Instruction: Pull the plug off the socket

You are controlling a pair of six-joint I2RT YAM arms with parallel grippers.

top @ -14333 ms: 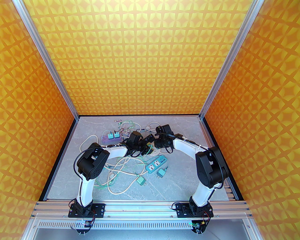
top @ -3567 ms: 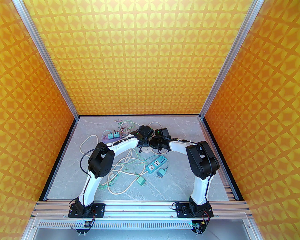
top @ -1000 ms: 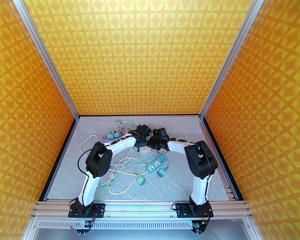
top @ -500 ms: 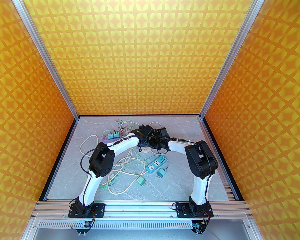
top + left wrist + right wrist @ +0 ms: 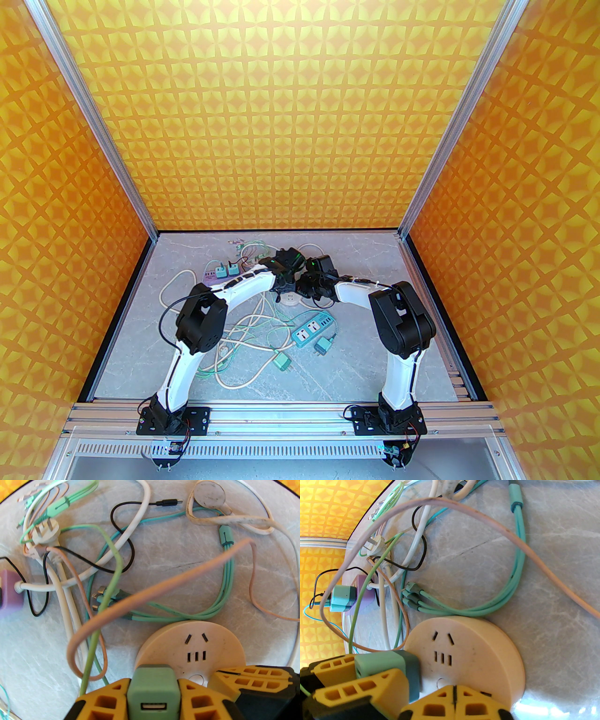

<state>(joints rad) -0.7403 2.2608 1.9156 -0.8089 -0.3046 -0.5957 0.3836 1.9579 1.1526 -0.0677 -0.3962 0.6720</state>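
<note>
Left wrist view puts the job right under your nose: the left gripper (image 5: 153, 683) is nearly closed, its two yellow fingers (image 5: 110, 699) clamped on either side of the green USB charger plug (image 5: 153, 692), whose USB port faces the camera. The plug stands at the near-left edge of the round cream socket (image 5: 194, 644). Its base meets the socket's top face, but you cannot tell from here how deep the prongs sit.

In the right wrist view you see the right gripper (image 5: 453, 692) fully closed with nothing between its fingers. Its joined tips are set down on the socket's top face, just beside the small round button and next to the plug.

From the top external camera, both wrists meet over the socket towards the back middle of the grey table (image 5: 375, 356). A pink cable (image 5: 150, 592) arches over the socket, and a teal three-headed cable (image 5: 519, 573) curls on the table behind it. The purple power strip (image 5: 363, 590) lies off to the left, with a blue power strip (image 5: 313, 330) nearer the arm bases.
</note>
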